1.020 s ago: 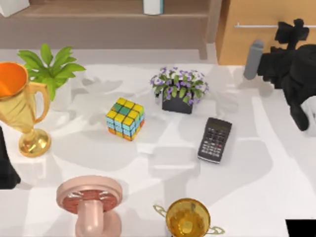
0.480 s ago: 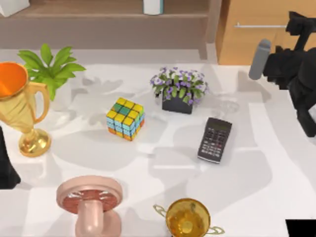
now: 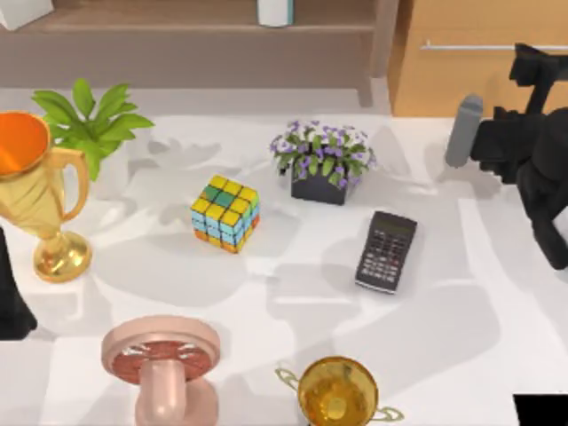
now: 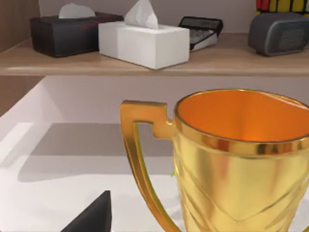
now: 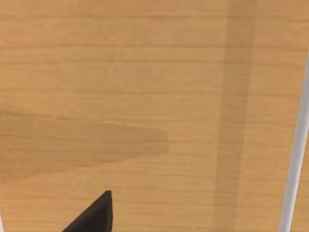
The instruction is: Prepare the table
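The table [image 3: 266, 293], wide and white, spreads below the drawer unit [image 3: 479, 53]. The right gripper [image 3: 532, 67] hangs before the drawer front (its jaw state I cannot tell). It should square up to the bar handle [image 3: 461, 46] first. The left arm sits parked at the left edge.

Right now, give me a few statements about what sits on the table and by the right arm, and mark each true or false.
1. The calculator lies flat on the table. True.
2. The cube puzzle sits on the calculator. False: it rests apart, to the calculator's left.
3. The right gripper is near the drawer unit. True.
4. The purple flower pot is tipped over. False: it stands upright.
5. The gold trophy stands at the table's left. True.
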Robot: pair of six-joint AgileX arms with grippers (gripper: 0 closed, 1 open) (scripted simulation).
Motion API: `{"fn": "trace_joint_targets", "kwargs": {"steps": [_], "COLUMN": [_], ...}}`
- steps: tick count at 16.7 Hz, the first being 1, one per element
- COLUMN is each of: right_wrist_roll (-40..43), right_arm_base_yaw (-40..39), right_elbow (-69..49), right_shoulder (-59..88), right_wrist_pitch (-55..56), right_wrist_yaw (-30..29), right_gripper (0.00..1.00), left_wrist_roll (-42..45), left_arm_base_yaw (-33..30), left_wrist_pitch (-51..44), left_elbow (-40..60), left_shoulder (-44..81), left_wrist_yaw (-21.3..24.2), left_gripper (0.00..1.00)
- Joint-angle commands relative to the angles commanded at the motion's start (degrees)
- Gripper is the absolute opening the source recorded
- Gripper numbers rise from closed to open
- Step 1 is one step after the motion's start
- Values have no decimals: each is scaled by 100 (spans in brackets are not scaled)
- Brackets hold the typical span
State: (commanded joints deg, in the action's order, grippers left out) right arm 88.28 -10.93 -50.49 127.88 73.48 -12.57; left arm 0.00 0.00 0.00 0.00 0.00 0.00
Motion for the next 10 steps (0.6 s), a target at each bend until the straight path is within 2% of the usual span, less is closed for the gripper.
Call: {"fn": "trace_joint_targets", "kwargs": {"steps": [5,10], "right_wrist_roll": [-188,-1574], "right_arm_base_yaw": [-115,-1093], "right_elbow": [-40,-282], "right_shoulder": [-92,-489], "right_wrist_pitch": [-6,-196], "right_wrist_yaw": [-125,-881], "right_gripper": [100,100], "left_wrist_roll": [0,0], "left_arm_base_yaw": [0,0], "left_wrist_pitch": [0,0], "left_elbow": [0,0], "left_shoulder": [0,0], "left_wrist_yaw": [0,0], "left_gripper": [100,100]}}
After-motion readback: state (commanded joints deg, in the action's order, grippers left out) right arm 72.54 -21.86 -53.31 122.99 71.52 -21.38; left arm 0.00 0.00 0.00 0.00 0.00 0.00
